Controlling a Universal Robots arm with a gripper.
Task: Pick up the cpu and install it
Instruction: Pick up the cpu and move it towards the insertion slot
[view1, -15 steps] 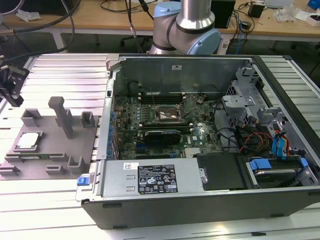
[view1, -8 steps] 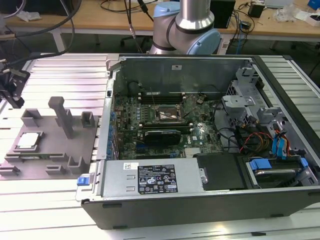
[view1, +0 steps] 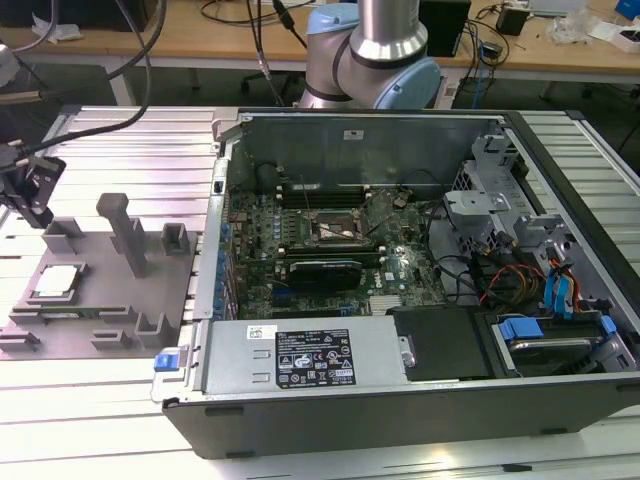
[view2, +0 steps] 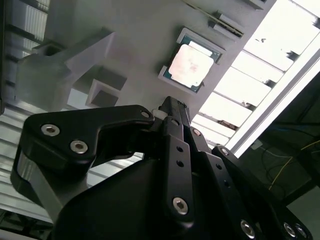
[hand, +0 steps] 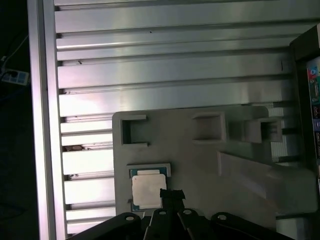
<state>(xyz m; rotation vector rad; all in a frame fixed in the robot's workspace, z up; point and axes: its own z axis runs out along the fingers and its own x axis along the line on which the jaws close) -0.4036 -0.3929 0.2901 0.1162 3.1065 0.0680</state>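
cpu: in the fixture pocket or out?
In. Both wrist views show the cpu lying flat in the grey fixture plate's recess; the gripper is above, holding nothing.

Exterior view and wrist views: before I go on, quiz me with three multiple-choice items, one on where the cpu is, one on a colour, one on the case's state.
1. Where does the cpu lie?
A. in the motherboard socket
B. on the grey fixture plate
C. on the bare table

2. What colour is the cpu's top?
A. silvery-white
B. black
C. blue

3. How is the computer case?
A. closed
B. standing upright
C. lying open, motherboard exposed

Answers: 1 B, it sits flat in a recess of the plate, at the exterior view's left. 2 A, both wrist views show a pale metal top. 3 C, its inside is in plain sight from above.
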